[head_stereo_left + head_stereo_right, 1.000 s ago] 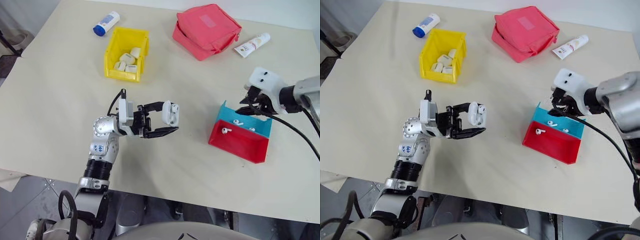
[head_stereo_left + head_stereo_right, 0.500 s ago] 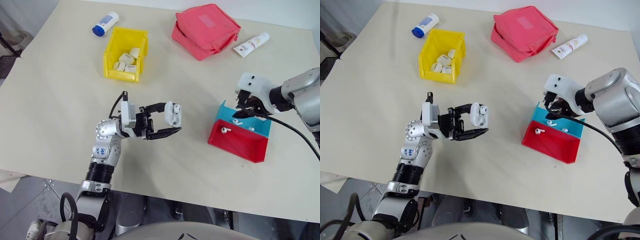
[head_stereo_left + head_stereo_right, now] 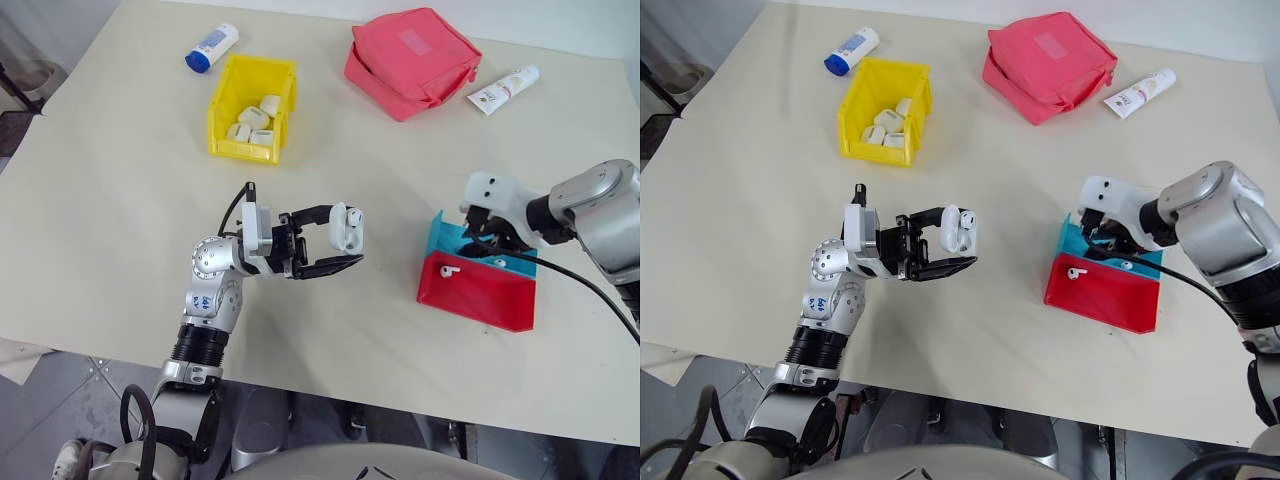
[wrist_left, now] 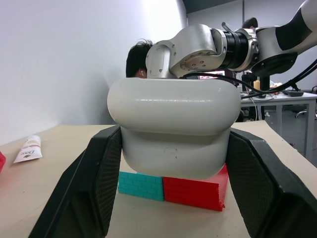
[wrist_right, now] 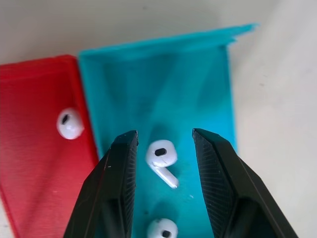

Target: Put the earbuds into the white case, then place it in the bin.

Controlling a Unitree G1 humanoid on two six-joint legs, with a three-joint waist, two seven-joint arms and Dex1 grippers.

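The white case [image 3: 347, 227] hangs above the table's middle with its lid up, and my left gripper [image 3: 343, 242] is shut on it; the left wrist view has the case [image 4: 173, 129] between both black fingers. My right gripper [image 5: 163, 141] reaches down into the blue tray [image 5: 208, 89], open, its fingers [image 5: 116, 178] on either side of an earbud [image 5: 161, 156] without touching it. A second earbud [image 5: 162, 229] lies nearer the wrist. A third earbud [image 3: 449, 270] lies in the red tray [image 3: 485, 295]. The yellow bin [image 3: 222, 100] stands at the far left with several white cases inside.
A pink pouch [image 3: 412, 60] lies at the far middle of the table. A white tube with a blue cap [image 3: 212, 46] is beyond the bin, and another white tube [image 3: 504, 90] lies to the right of the pouch. A person's head [image 4: 137, 57] shows behind the table.
My right gripper has come down and a little leftwards into the blue tray, over an earbud. The left gripper has kept still with the case.
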